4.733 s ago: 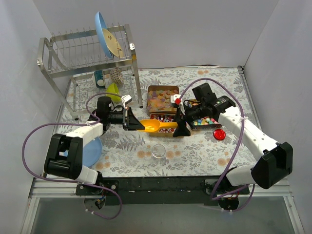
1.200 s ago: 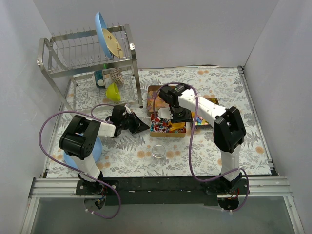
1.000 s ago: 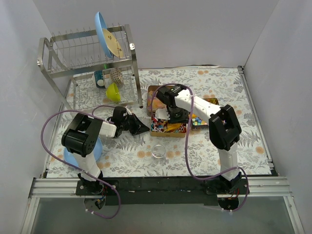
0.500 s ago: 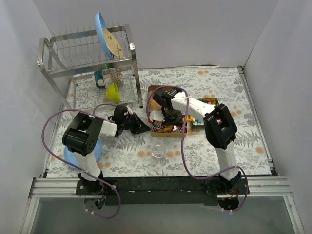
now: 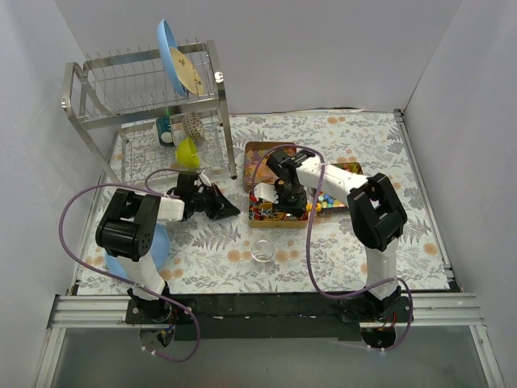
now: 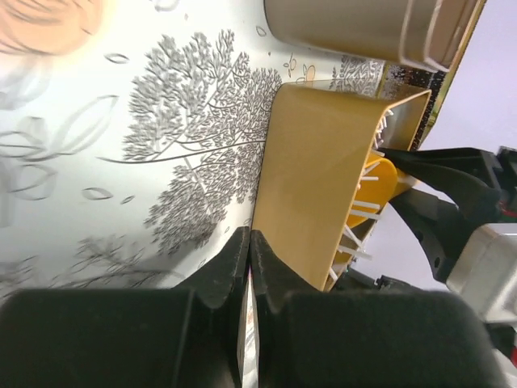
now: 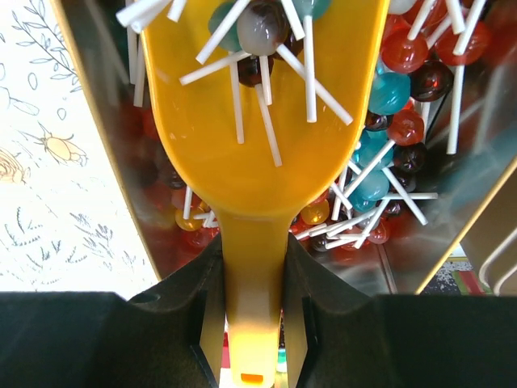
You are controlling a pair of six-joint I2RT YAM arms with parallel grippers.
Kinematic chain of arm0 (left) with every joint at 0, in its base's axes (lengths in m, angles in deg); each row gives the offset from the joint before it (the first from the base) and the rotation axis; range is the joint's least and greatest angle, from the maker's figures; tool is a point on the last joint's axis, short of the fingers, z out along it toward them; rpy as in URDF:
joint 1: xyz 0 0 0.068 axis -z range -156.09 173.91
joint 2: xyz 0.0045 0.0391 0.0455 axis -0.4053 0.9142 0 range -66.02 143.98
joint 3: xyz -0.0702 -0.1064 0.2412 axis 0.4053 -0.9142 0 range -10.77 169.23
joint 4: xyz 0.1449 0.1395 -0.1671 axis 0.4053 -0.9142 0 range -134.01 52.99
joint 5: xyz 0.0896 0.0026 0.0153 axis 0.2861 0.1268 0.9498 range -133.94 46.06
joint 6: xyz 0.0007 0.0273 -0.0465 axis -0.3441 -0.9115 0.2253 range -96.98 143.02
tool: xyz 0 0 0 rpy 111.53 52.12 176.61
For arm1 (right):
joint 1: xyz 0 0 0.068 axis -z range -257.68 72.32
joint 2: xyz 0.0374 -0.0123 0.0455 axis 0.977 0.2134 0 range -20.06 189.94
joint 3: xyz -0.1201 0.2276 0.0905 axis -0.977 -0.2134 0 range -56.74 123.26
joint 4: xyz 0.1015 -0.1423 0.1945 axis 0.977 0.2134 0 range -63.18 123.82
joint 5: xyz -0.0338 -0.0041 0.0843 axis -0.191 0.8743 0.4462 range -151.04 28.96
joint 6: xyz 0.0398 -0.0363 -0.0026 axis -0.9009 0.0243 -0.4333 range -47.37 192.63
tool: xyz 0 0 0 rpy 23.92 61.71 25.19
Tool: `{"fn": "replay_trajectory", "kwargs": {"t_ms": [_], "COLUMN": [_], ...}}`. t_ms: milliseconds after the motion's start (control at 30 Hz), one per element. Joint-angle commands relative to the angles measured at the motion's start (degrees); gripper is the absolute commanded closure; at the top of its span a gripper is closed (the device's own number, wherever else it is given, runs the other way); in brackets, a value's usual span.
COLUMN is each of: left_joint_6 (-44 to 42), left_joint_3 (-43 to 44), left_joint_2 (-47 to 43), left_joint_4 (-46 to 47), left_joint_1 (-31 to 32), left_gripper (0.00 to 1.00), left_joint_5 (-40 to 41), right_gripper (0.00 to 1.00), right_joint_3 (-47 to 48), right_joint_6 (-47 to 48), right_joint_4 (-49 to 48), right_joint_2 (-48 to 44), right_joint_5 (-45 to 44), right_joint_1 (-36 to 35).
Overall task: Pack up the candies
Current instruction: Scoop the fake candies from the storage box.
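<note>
Gripping the orange scoop (image 7: 257,162) by its handle, right tool (image 7: 252,303) narrowly parted, candies (image 7: 260,24) in the scoop over the tin (image 6: 307,178), left tool (image 6: 249,252) closed, empty, just beside the tin.

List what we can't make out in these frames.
- Right wrist view: scoop handle's end, cut off by the bottom edge.
- Top view: the scoop, mostly hidden under the right gripper; candies too small to sort.
- Left wrist view: what's in the tin, behind its near wall; only the scoop's edge and some white sticks show.
- Top view: tabletop blue plate, mostly under the left arm.

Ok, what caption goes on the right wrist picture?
Right gripper holds an orange scoop of lollipops over the tin.
</note>
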Motion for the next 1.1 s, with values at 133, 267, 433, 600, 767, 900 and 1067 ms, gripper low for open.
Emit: {"fn": "replay_trajectory", "kwargs": {"t_ms": [133,267,433,600,767,900,1067], "left_joint_6": [-7.5,-12.2,-17.9,-30.8,-38.3,-39.9,-41.6], "left_joint_3": [2.4,3.9,6.4,12.4,16.5,17.1,17.7], "left_joint_2": [-6.1,-7.9,-9.7,-11.7,-13.4,-14.2,-14.1], "left_joint_4": [-9.7,-13.3,-20.2,-35.4,-43.8,-45.6,-46.1], "left_joint_1": [-5.7,-6.2,-6.9,-7.4,-8.5,-8.8,-8.9], "left_gripper": [0.81,0.64,0.58,0.54,0.54,0.54,0.53], "left_joint_5": [-10.2,-14.8,-20.7,-18.3,-16.9,-17.0,-15.7], "right_gripper": [0.99,0.99,0.99,0.99,0.99,0.99,0.99], "right_joint_3": [-6.8,-8.8,-10.2,-13.4,-18.0,-20.8,-22.7], "right_joint_6": [0.7,0.5,0.2,1.5,2.8,4.0,3.3], "right_joint_4": [-9.4,-12.0,-15.0,-17.6,-21.2,-21.9,-22.9], "right_joint_2": [-5.0,-6.2,-7.8,-12.1,-16.5,-18.8,-21.4], "right_joint_5": [8.9,13.1,17.6,21.7,25.4,26.0,29.9], "right_joint_1": [2.0,4.5,6.9,9.3,11.7,12.6,15.4]}}
